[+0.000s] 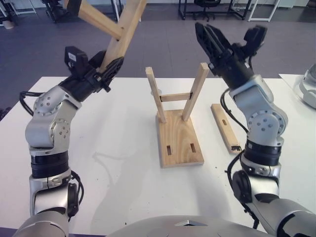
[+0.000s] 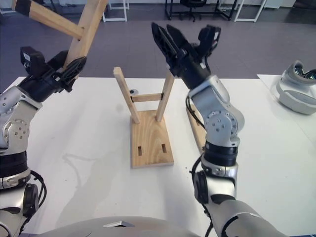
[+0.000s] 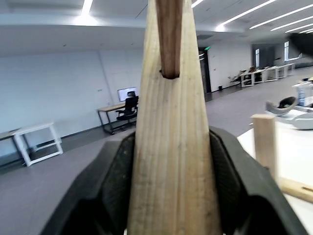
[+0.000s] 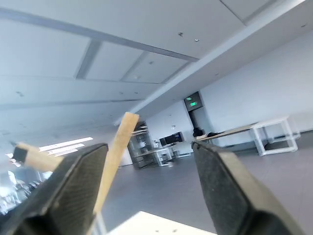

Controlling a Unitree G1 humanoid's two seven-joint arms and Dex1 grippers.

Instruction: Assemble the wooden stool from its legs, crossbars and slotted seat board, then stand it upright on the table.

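The white table (image 1: 113,163) spreads under both raised grippers. The board (image 1: 180,143) lies flat on it, below and between them, nearer the right gripper (image 1: 210,38) than the left gripper (image 1: 112,66), with two empty slots at its near end. The held leg (image 1: 126,32) is clamped at its lower end in the left gripper, a finger (image 3: 115,191) pressed to each side. It slants up and away from that gripper, with a bar (image 1: 96,19) jutting off to the left — all well above the table. The left upright (image 1: 155,95) and right upright (image 1: 195,91) stand in the board's far end, joined by a crossbar (image 1: 175,97); the right upright's top is near the right gripper but apart from it. A loose leg (image 1: 224,127) lies flat under the right arm, just beside the board. A headset (image 2: 296,86) rests well off to the right gripper's right. The right gripper points up and away, fingers spread wide — nothing between them.
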